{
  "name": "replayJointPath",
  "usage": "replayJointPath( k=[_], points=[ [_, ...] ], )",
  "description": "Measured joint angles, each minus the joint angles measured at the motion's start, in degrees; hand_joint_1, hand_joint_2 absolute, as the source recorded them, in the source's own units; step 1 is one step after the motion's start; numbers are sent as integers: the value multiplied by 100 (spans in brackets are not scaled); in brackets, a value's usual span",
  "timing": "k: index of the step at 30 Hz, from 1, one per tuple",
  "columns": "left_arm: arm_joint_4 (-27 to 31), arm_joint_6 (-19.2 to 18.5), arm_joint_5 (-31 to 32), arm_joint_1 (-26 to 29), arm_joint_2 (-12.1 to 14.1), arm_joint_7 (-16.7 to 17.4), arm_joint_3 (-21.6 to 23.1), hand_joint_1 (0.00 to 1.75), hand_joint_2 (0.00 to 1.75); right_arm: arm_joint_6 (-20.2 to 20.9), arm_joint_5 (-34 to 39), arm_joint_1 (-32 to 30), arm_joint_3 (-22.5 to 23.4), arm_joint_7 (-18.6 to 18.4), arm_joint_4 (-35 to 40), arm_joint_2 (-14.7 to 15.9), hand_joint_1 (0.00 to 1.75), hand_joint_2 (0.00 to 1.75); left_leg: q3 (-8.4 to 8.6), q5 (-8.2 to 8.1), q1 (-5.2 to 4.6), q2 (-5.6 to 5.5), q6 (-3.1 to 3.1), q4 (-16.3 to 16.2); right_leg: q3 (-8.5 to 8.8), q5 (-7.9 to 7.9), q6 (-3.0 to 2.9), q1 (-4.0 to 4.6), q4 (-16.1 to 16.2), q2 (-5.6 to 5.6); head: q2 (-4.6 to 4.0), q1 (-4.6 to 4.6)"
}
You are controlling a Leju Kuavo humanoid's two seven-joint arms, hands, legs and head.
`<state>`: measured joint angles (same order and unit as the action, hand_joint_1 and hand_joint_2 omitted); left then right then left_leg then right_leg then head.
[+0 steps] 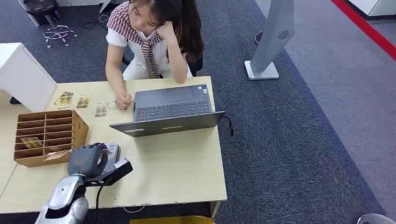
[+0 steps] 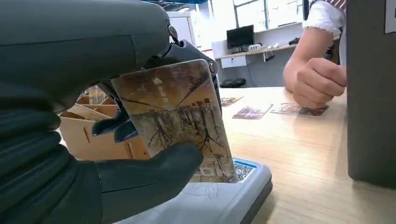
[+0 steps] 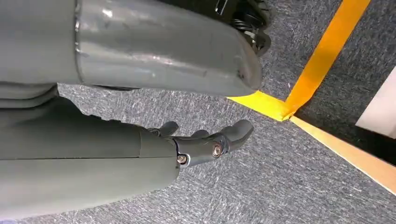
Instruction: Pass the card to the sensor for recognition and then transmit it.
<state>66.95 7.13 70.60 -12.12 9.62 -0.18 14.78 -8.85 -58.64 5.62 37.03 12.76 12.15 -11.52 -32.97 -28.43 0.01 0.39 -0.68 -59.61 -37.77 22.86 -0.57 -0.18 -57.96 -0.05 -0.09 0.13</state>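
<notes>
My left hand (image 1: 86,160) hovers over the grey sensor (image 1: 111,154) near the table's front left. In the left wrist view this hand (image 2: 135,154) pinches a brown card (image 2: 180,116) with a tree picture between thumb and fingers, the card's lower edge just above the blue-rimmed sensor (image 2: 224,196). My right hand (image 3: 205,142) hangs beside my body over the grey carpet, fingers apart and holding nothing.
A wooden card box (image 1: 49,135) with dividers stands left of the sensor. Several cards (image 1: 84,101) lie on the table's far left. An open laptop (image 1: 170,112) sits mid-table; a seated person's fist (image 1: 123,100) rests beside it. A white stand (image 1: 271,42) is on the floor, right.
</notes>
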Motion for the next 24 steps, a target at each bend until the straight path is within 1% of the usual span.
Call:
replayJointPath(
  k=[6, 13, 16, 20, 24],
  points=[
    [-17, -22, -17, 7, -2, 15, 0, 175, 175, 24, -2, 0, 0, 0, 0, 0, 0, 0, 0, 0, 0, 0, 0, 0, 0, 0, 0, 0, 0, 0, 0, 0],
    [-17, 37, -79, 84, -7, 140, 0, 175, 175, 15, -2, -1, -2, -24, 2, 0, 0, 0, 0, 0, 0, 0, 0, 0, 0, 0, 0, 0, 0, 0, 0, -2],
    [-17, 116, -111, 144, -28, 195, 0, 175, 175, -15, -20, -1, -7, -42, 2, 0, 0, 0, -2, 0, 0, -1, 0, 0, 0, 0, 0, 0, 0, -1, 0, 0],
    [-17, 315, -144, 235, -83, 236, -2, 175, 175, -55, -28, -3, -11, -70, 2, 2, 0, 0, -1, 0, 0, -1, 0, 0, 0, 0, 0, 0, 0, -2, 0, 0],
    [-17, 332, -160, 291, -116, 238, -2, 175, 175, -55, -28, -3, -13, -83, 2, 2, 0, 0, -2, 0, 0, -2, 0, 0, 0, 0, 0, 0, 0, -2, 0, 2]
  ],
)
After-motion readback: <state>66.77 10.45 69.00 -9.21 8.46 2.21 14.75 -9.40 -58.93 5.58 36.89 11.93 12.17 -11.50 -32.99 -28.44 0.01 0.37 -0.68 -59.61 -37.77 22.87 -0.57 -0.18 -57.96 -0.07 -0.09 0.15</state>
